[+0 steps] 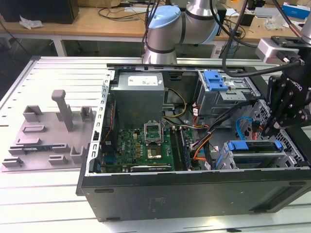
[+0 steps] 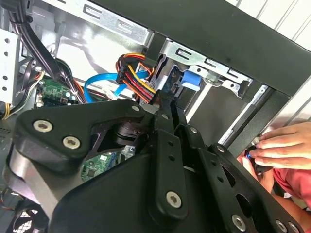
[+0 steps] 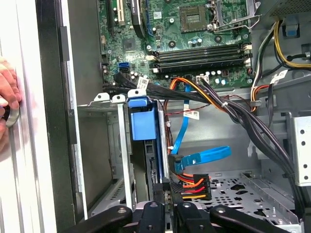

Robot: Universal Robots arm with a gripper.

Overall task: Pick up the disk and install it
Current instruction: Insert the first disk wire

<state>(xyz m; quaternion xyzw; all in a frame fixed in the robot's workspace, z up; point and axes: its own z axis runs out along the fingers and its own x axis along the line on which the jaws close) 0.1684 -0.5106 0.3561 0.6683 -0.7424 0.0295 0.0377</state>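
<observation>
Jaws closed on something, tips at the end of the disk (image 3: 142,121) seated in the drive cage (image 3: 124,160).

Slatted table (image 1: 58,77) carries an open computer case (image 1: 194,194) beside a grey fixture (image 1: 48,141).

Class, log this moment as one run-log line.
disk: in drive cage | gripper: close above it | person's hand: outside case

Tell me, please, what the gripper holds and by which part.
Cannot be told: the gripper is at the disk's edge in the drive bay, contact hidden.
</observation>
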